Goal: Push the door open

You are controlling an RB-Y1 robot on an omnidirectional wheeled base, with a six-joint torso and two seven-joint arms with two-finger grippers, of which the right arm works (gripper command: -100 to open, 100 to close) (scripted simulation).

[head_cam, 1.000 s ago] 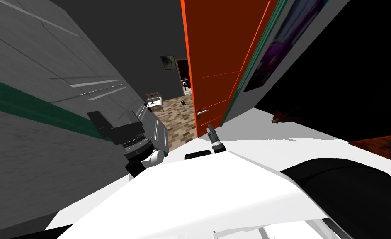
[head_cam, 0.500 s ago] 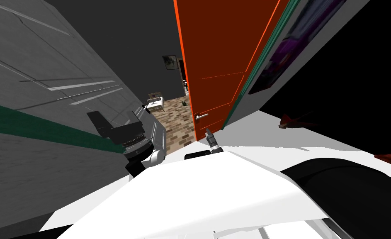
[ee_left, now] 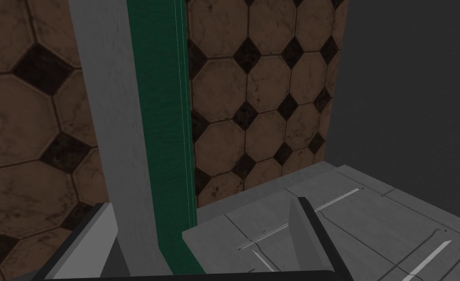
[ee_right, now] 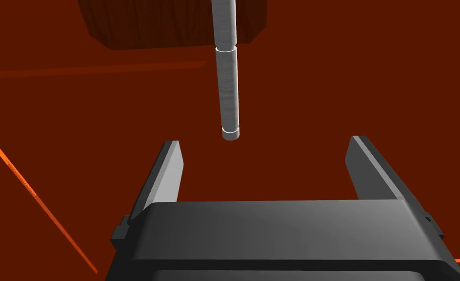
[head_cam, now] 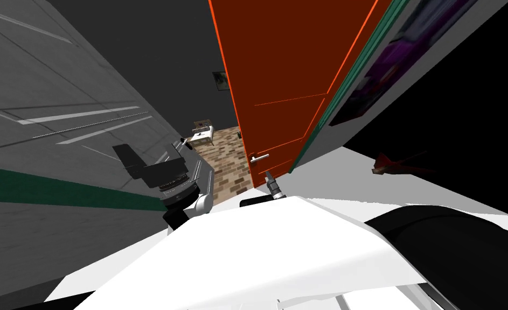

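The orange-red door stands straight ahead, ajar. Its hinged side is at the green frame on my right, and past its free edge a brick-patterned floor shows. I judge it a stiff, rather heavy panel which turns on its hinges and does not bend. It needs no grip, only a steady flat push. The best place is the smooth face close to the free edge, near the handle, far from the hinges. Thin fingers may slide on such a face.

The light grey lever handle sits low on the door, near that edge.

The right pincer is wide open and empty. It faces the panel, with the free end of the lever just beyond its fingers. Whether the tips touch the door, I cannot tell. The left pincer is also open and empty, beside the grey wall on my left.
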